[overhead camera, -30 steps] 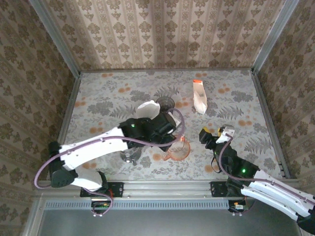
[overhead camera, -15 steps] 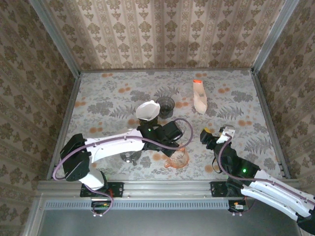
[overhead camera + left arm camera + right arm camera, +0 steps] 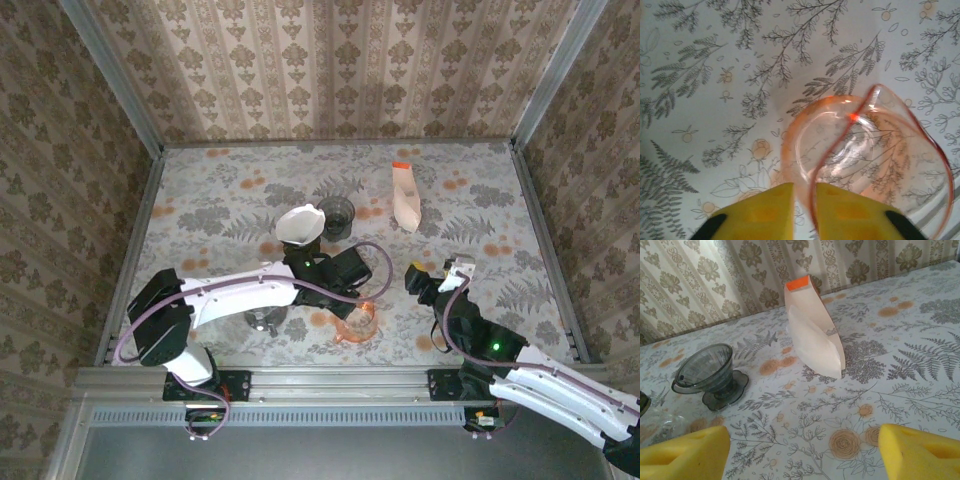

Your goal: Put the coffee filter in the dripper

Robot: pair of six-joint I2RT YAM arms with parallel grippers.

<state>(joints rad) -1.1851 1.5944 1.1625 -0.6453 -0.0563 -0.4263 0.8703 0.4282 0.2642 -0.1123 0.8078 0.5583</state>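
Observation:
A clear orange dripper sits on the flowered table near its front edge. In the left wrist view its thin rim runs between my yellow fingertips. My left gripper stands slightly open round that rim, with a small gap on the left side. An opened white coffee filter rests farther back, beside a dark grey dripper. My right gripper is wide open above bare table with nothing between its fingers.
A cream paper packet with an orange tab lies at the back right. A clear glass piece stands under the left arm. Patterned walls enclose the table on three sides.
The left gripper brought the orange dripper nearer the front edge, then its jaws parted a little round the rim. The right arm has stayed put.

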